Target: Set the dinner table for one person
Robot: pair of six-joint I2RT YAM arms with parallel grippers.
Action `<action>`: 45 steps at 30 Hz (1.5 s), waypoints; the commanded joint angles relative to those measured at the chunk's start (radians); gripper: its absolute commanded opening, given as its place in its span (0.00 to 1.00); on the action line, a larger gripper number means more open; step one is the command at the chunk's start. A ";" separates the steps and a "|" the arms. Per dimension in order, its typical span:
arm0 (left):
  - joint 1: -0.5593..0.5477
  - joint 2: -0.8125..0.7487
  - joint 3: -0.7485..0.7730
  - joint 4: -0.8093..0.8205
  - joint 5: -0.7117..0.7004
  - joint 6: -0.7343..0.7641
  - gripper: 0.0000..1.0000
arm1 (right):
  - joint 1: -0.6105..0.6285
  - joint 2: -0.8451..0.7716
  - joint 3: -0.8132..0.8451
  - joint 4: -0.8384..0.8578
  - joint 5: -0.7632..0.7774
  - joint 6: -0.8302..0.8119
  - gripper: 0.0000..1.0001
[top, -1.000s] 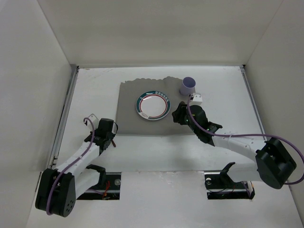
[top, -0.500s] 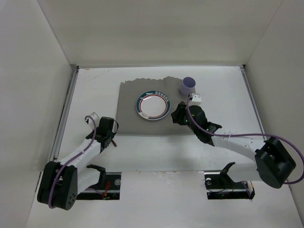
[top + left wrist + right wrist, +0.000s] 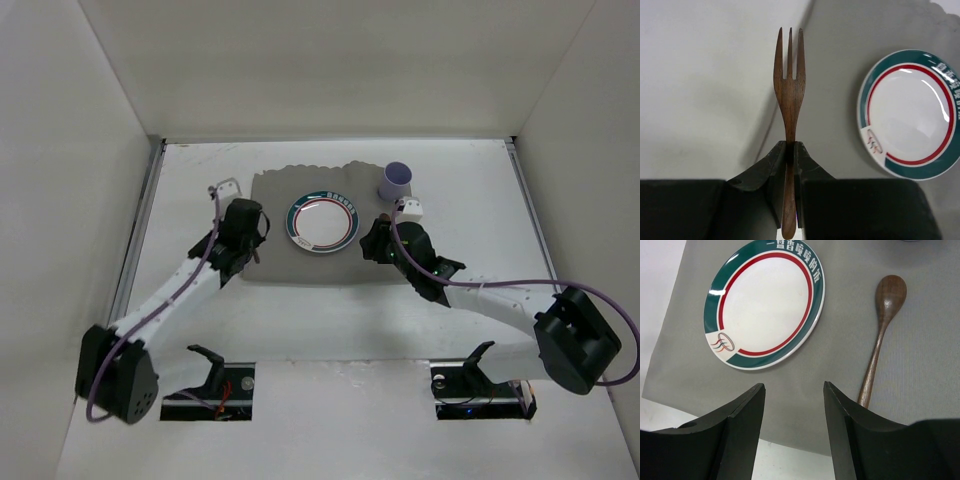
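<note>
Our left fingers pinch the light, stiff wooden fork by its handle; our right fingers gape empty.

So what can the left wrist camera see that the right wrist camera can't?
Only the left wrist camera shows the wooden fork, pinched in the left gripper, its prongs pointing out over the left edge of the grey mat. Only the right wrist camera shows the wooden spoon lying on the mat to the right of the plate, and the right gripper with its jaws open and empty. Both show the green-rimmed plate on the mat.
</note>
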 commanded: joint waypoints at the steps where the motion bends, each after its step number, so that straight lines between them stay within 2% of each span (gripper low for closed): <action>1: -0.044 0.182 0.104 0.069 0.013 0.167 0.04 | 0.007 -0.012 0.008 0.064 -0.005 0.007 0.56; 5: -0.053 0.381 0.240 0.076 0.013 0.262 0.04 | 0.007 -0.029 0.002 0.067 0.001 0.010 0.56; 12: -0.056 0.567 0.348 0.086 -0.027 0.341 0.05 | 0.009 -0.020 0.003 0.067 -0.003 0.010 0.56; 19: -0.053 0.669 0.354 0.102 -0.027 0.336 0.06 | 0.016 -0.035 -0.003 0.067 -0.002 0.010 0.56; 27: -0.058 0.701 0.326 0.123 -0.025 0.302 0.08 | 0.012 -0.046 -0.014 0.079 0.008 0.012 0.56; 30: -0.059 0.666 0.319 0.102 -0.025 0.286 0.13 | 0.004 -0.042 -0.017 0.084 0.003 0.015 0.56; 34: -0.059 0.571 0.288 0.096 -0.022 0.263 0.28 | 0.005 -0.048 -0.018 0.087 0.008 0.013 0.56; 40: -0.061 0.402 0.216 0.099 -0.048 0.209 0.34 | -0.007 -0.078 -0.037 0.096 0.009 0.021 0.54; 42: -0.049 0.327 0.170 0.108 -0.044 0.169 0.34 | -0.010 -0.101 -0.056 0.117 0.027 0.026 0.46; 45: -0.015 0.178 0.069 0.122 -0.039 0.091 0.34 | -0.014 -0.143 -0.069 0.114 0.034 0.035 0.24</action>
